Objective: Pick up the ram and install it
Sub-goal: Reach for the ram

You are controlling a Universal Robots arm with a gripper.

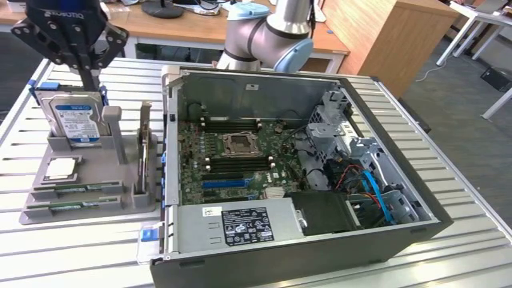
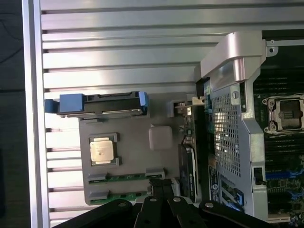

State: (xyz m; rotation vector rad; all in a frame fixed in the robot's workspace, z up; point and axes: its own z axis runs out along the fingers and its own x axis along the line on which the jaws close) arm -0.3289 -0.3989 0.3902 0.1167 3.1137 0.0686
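Two ram sticks stand on edge in the front slots of a grey holder, one ram behind the other ram. In the wrist view the same two appear as ram and ram. My gripper hangs shut and holding nothing, high over the holder, in front of the blue-labelled hard drive and to its right. In the wrist view the gripper has its tips pressed together, close to one end of the ram sticks.
The holder also carries a CPU and an upright expansion card. To the exterior view's right stands an open computer case, with the motherboard's CPU socket and black memory slots. All rest on a slatted metal table.
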